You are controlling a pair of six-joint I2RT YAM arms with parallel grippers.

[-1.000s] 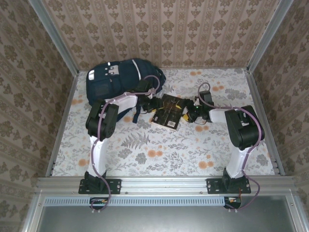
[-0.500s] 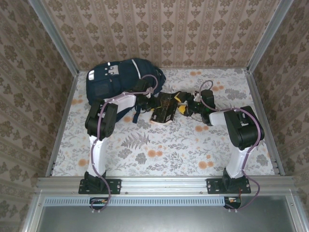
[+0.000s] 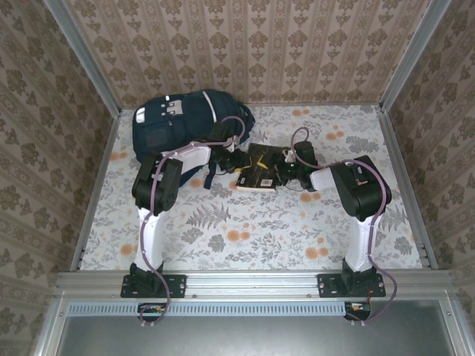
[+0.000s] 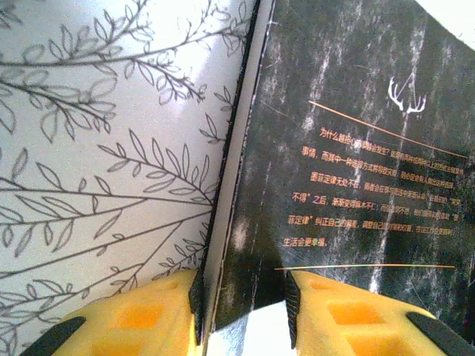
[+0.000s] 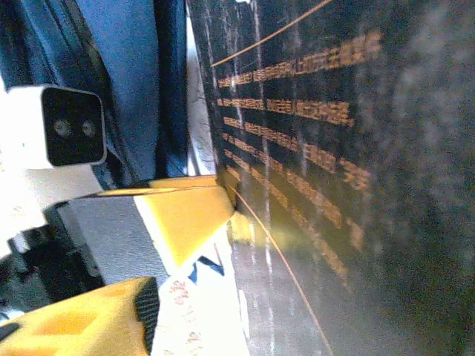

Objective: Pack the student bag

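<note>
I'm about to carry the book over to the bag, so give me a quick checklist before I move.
1. Left gripper clamped on book: ok, its edge sits between the fingers.
2. Right gripper gripping book: not ok, jaws apart, the visible finger clear of the cover.
3. Bag open to receive: cannot tell.
4. Book clear of table: cannot tell.
</note>
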